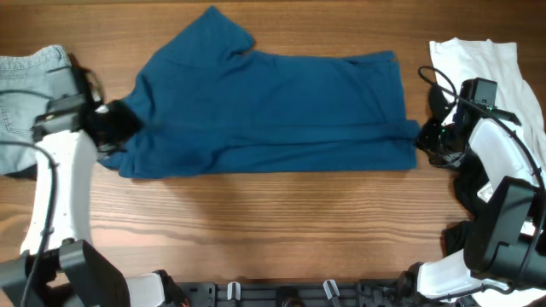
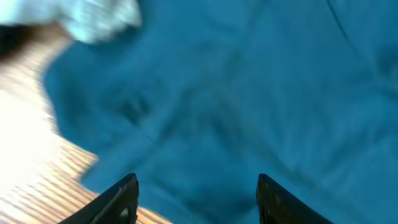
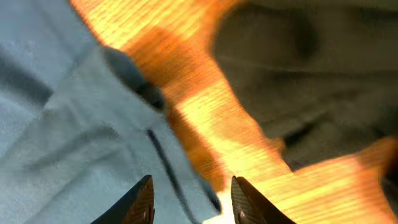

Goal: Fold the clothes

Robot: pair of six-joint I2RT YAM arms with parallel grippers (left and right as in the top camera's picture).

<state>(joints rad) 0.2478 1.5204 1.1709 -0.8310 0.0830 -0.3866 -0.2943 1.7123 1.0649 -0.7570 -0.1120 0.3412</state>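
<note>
A deep-blue T-shirt (image 1: pixel 273 111) lies folded lengthwise across the middle of the wooden table, one sleeve up at the back. My left gripper (image 1: pixel 119 136) is open at the shirt's left end; in the left wrist view its jaws (image 2: pixel 196 199) straddle blue fabric (image 2: pixel 249 93) at the edge. My right gripper (image 1: pixel 424 141) is open at the shirt's right hem; in the right wrist view its jaws (image 3: pixel 193 199) straddle the hem (image 3: pixel 81 143) over the wood. A pale-blue denim piece (image 1: pixel 30 85) lies far left. A white garment (image 1: pixel 490 64) lies far right, a black garment (image 1: pixel 473 192) below it.
Bare wood (image 1: pixel 273 230) runs along the front of the table. The arm bases stand at the front corners. Cables hang by the right arm near the white garment. The dark garment also shows in the right wrist view (image 3: pixel 311 74).
</note>
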